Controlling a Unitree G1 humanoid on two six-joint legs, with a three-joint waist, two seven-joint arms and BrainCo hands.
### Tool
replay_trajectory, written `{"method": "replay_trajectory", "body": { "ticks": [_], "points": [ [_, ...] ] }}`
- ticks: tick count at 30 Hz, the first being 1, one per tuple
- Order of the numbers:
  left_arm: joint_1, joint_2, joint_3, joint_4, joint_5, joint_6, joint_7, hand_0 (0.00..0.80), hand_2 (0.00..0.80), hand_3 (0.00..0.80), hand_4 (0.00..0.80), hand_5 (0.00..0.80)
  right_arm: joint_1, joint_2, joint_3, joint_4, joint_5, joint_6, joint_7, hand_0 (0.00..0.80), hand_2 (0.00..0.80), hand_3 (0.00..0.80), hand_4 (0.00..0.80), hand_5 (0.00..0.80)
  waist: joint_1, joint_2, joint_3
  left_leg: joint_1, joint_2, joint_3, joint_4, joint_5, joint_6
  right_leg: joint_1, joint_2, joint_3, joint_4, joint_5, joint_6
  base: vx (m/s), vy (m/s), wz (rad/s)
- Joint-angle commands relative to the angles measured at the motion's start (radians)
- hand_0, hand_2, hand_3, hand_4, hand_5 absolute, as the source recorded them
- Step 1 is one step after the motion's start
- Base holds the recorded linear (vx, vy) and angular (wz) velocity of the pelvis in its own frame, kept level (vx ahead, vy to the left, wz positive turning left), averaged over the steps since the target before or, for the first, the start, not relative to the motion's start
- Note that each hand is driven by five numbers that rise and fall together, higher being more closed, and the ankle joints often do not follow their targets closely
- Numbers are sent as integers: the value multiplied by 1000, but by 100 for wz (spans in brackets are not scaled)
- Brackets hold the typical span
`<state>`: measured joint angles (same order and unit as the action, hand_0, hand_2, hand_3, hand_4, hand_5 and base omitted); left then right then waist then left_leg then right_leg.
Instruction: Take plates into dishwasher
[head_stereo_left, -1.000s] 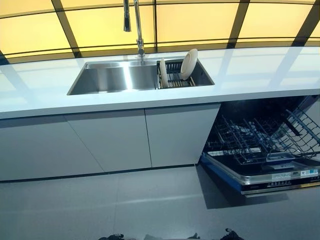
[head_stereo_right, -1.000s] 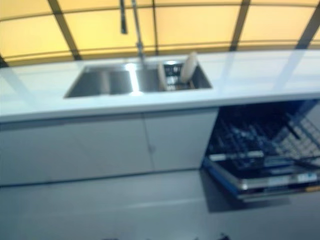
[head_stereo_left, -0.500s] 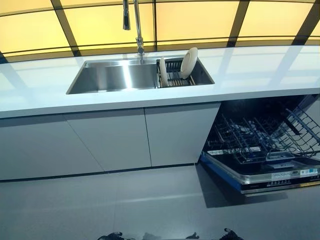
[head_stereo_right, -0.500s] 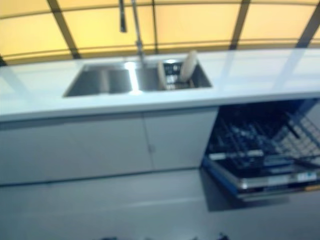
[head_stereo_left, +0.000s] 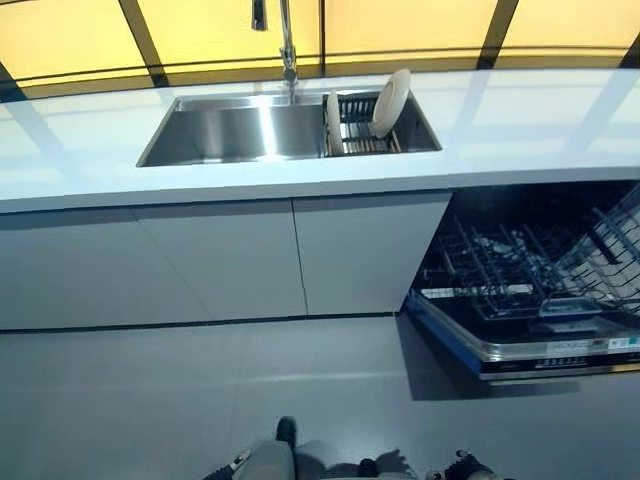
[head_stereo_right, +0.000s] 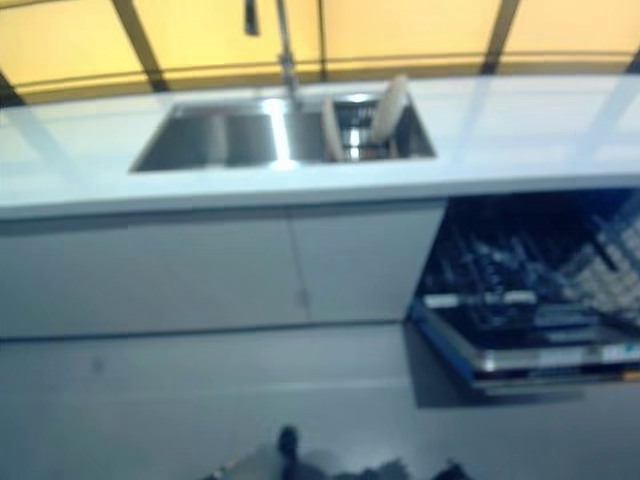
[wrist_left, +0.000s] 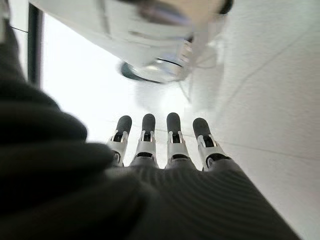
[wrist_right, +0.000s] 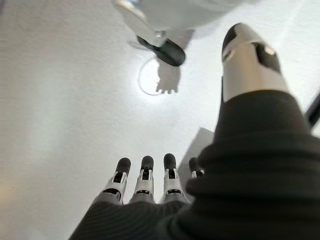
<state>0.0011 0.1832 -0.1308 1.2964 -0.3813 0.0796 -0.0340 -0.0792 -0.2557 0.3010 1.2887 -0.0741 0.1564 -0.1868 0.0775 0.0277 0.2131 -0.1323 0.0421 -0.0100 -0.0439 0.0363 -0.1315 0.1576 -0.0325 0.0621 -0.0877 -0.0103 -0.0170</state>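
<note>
Two white plates stand in a dark rack in the right part of the steel sink (head_stereo_left: 170, 140): one upright on edge (head_stereo_left: 333, 116), one leaning at the back right (head_stereo_left: 391, 89). The dishwasher (head_stereo_left: 520, 340) stands open at the lower right, its wire rack (head_stereo_left: 500, 270) pulled out over the lowered door. My left hand (wrist_left: 150, 145) hangs over the floor with straight fingers and holds nothing. My right hand (wrist_right: 150, 182) hangs the same way, fingers straight, empty. The left hand shows at the bottom edge of the eye views.
A tall tap (head_stereo_left: 288, 40) rises behind the sink. The white counter (head_stereo_left: 540, 130) runs across the view above grey cabinet doors (head_stereo_left: 220, 260). Grey floor (head_stereo_left: 150, 400) lies between me and the cabinets.
The whole picture has shifted: the counter and sink sit higher and slightly right, and more floor shows, so the camera has moved. The plates and dishwasher stay in place.
</note>
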Motion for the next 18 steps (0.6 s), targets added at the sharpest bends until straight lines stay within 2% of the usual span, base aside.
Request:
{"method": "replay_trajectory", "body": {
  "ticks": [1,2,4,9,12,14,15,16,18],
  "points": [
    [35,5,12,-5,-33,4,23,0,0,0,0,0,-4,-23,-20,-3,-54,14,4,0,0,0,0,0,34,0,-38,-104,-45,21,39,155,81,161,40,39,145,-166,43,355,180,-67],
    [35,10,17,-2,-29,3,30,0,0,0,0,0,-3,-19,-22,5,-47,17,3,0,0,0,0,0,41,-3,-47,-93,-46,1,51,137,88,170,21,28,153,-177,52,362,167,-74],
    [33,23,17,1,-8,-3,30,0,0,0,0,0,6,-8,-32,15,-33,-4,3,0,0,0,0,0,47,-11,-67,-83,-52,-5,84,105,101,185,1,2,173,-193,59,393,169,-65],
    [2,48,2,-2,39,35,27,0,0,0,0,0,12,25,-36,11,-1,-18,-24,0,0,0,0,0,52,-29,-130,-32,-78,-21,83,75,143,173,-28,-38,189,-134,84,310,163,-22],
    [-21,53,-10,-3,45,44,24,0,0,0,0,0,3,27,-47,7,21,-20,-36,0,0,0,0,0,47,-48,-157,-23,-113,-14,87,52,169,174,-56,-45,199,-103,97,248,178,13],
    [-33,54,-19,0,63,46,22,0,0,0,0,0,2,29,-55,5,35,-18,-45,0,0,0,0,0,45,-56,-172,-23,-137,-9,93,40,188,160,-68,-45,247,-49,112,198,148,6],
    [-38,56,-28,1,71,48,25,0,0,0,0,0,3,30,-61,3,37,-22,-49,0,0,0,0,0,39,-58,-178,-15,-148,-10,95,31,199,124,-86,-52,326,11,126,228,150,2],
    [-40,58,-33,3,82,49,32,0,0,0,0,0,6,27,-68,-1,36,-32,-55,0,0,0,0,0,23,-47,-175,12,-149,-19,93,19,206,45,-85,-53,437,63,128,241,155,3],
    [-42,60,-33,2,92,53,38,0,0,0,0,0,8,23,-66,-7,40,-37,-49,0,0,0,0,0,2,-37,-165,44,-145,-28,91,8,206,-28,-70,-54,485,72,117,246,108,21]
  ]
}}
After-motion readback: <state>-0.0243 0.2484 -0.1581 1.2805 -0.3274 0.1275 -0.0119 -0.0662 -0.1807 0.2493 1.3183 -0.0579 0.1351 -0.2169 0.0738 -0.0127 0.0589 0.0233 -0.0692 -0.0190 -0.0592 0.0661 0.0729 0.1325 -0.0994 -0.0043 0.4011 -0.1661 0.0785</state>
